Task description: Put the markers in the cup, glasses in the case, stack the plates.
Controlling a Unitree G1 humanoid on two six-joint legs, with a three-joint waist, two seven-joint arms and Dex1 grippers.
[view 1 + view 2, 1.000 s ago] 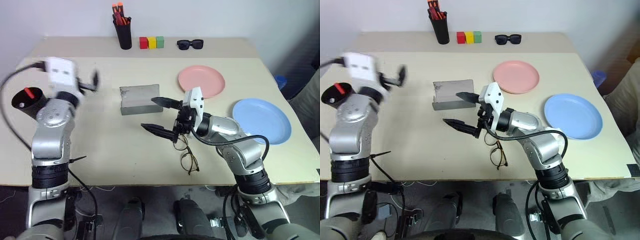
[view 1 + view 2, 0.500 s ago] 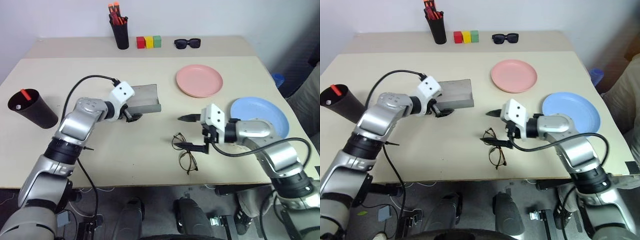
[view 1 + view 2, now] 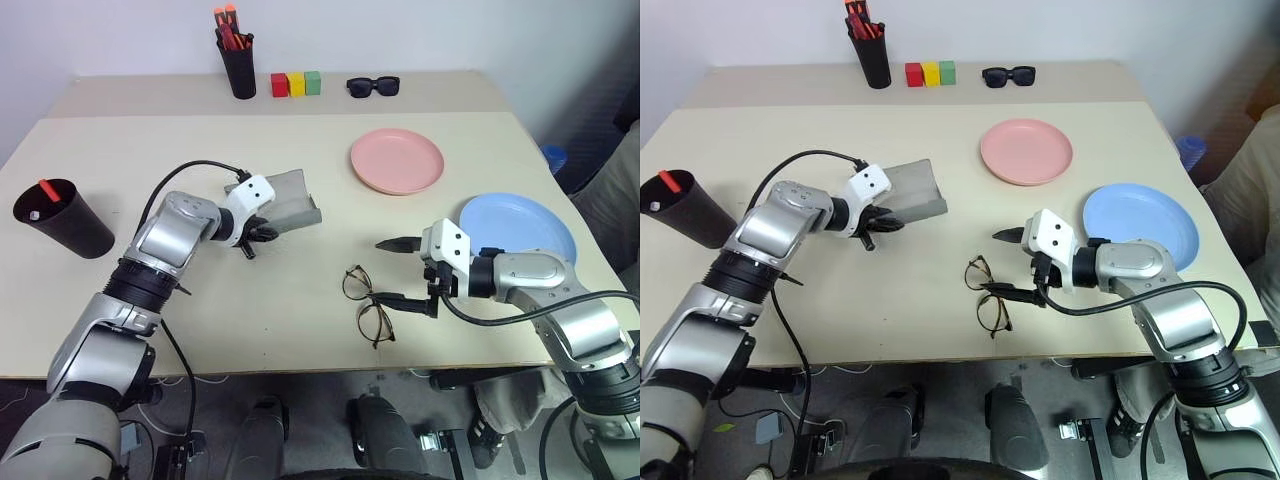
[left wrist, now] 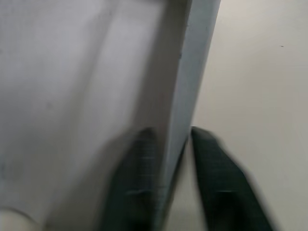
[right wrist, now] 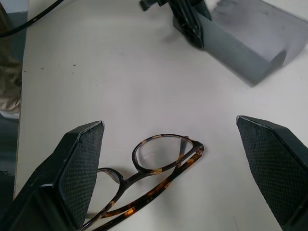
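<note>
Swung in from 9 o'clock, left tool (image 3: 258, 232) now clamps the case (image 3: 285, 203) wall; right tool (image 3: 399, 272), fingers apart, hovers over glasses (image 3: 365, 303).

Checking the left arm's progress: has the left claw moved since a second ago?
Yes. The left claw swung from near the cup rightward to the case, and is now shut on its wall.

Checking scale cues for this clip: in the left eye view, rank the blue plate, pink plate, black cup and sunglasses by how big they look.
1. blue plate, though nearer the camera, so its lead over the pink is unsure
2. pink plate
3. black cup
4. sunglasses
</note>
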